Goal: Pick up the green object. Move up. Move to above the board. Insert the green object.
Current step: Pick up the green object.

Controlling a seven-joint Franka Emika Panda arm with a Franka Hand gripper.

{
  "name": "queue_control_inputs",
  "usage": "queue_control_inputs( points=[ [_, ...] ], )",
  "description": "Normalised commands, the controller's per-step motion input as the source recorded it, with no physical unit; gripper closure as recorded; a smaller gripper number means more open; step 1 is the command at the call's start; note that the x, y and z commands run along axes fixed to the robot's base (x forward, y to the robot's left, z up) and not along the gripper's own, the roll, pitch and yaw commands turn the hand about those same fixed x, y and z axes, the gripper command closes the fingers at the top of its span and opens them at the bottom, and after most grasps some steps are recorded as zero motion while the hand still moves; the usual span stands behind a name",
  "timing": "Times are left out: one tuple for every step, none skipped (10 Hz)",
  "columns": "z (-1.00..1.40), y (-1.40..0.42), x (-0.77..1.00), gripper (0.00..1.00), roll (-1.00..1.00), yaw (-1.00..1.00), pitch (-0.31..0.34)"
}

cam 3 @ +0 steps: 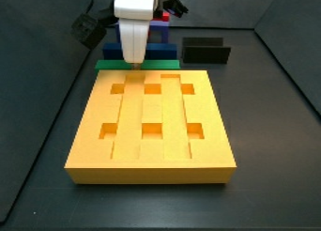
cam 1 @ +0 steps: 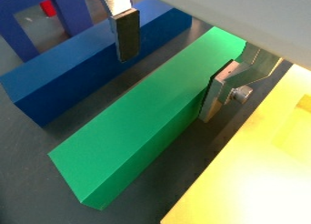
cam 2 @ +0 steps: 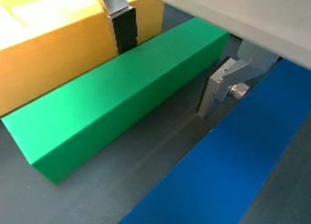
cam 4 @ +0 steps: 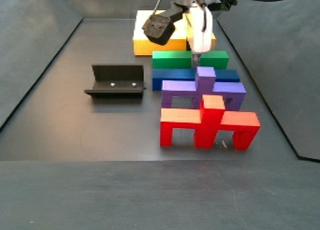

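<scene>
The green object point(cam 1: 134, 127) is a long flat green bar lying on the dark floor between the dark blue bar point(cam 1: 85, 68) and the orange-yellow board point(cam 1: 261, 164). It shows in both wrist views point(cam 2: 115, 100) and both side views point(cam 3: 109, 64) point(cam 4: 175, 58). My gripper point(cam 1: 170, 62) is open and lowered over the bar. One finger point(cam 1: 123, 35) hangs on the blue bar's side. The other finger point(cam 1: 219, 89) hangs on the board's side. The bar lies between them point(cam 2: 170, 62), not clamped. From the side the gripper point(cam 3: 131, 56) stands just behind the board point(cam 3: 150, 122).
The black fixture point(cam 3: 207, 51) stands behind the board on the right and also shows in a side view point(cam 4: 115, 82). Purple pieces point(cam 4: 200, 89) and red pieces point(cam 4: 207, 123) stand beyond the blue bar point(cam 4: 175, 73). Dark walls enclose the floor.
</scene>
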Motion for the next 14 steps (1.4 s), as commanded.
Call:
queue_control_inputs(
  points=[
    [-0.13,-0.07,0.00,0.00,0.03,0.00,0.000],
    [-0.03,0.00,0.00,0.00,0.00,0.00,0.000],
    [0.00,0.00,0.00,0.00,0.00,0.00,0.000],
    [0.00,0.00,0.00,1.00,0.00,0.00,0.000],
    [0.00,0.00,0.00,1.00,0.00,0.00,0.000],
    [0.00,0.00,0.00,1.00,0.00,0.00,0.000],
    [0.00,0.00,0.00,1.00,0.00,0.00,0.000],
    [0.00,0.00,0.00,1.00,0.00,0.00,0.000],
    [0.00,0.00,0.00,1.00,0.00,0.00,0.000],
    [0.00,0.00,0.00,1.00,0.00,0.00,0.000],
    [0.00,0.00,0.00,1.00,0.00,0.00,0.000],
    [0.00,0.00,0.00,1.00,0.00,0.00,0.000],
    [0.00,0.00,0.00,1.00,0.00,0.00,0.000],
    [0.00,0.00,0.00,1.00,0.00,0.00,0.000]
  ],
)
